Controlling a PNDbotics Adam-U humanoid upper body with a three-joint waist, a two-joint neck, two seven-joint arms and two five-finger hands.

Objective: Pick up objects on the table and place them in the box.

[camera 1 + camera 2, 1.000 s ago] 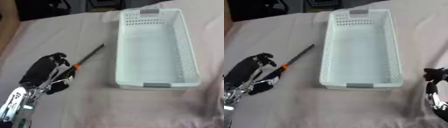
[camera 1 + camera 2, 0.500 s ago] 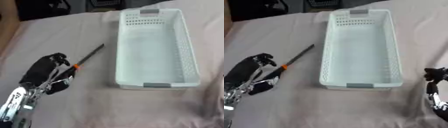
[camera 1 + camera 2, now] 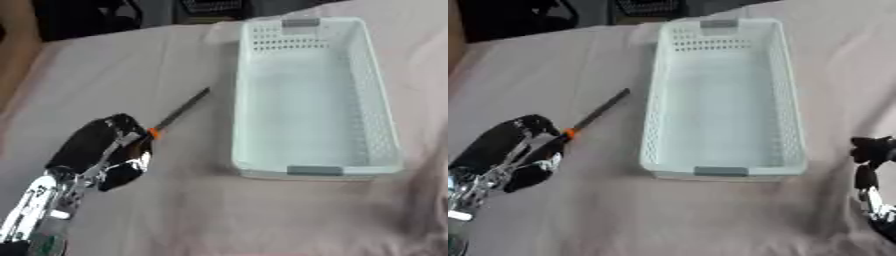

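Screwdriver (image 3: 179,111): slanted left of empty box (image 3: 382,120), handle end within curled left hand (image 3: 105,150), apparently grasped for lifting. Right hand (image 3: 872,155): right of box, fingers visible.

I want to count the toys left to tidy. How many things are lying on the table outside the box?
1. A thin dark tool with an orange band lies left of the white box, its near end at the robot's left hand. The hand may hide something small.
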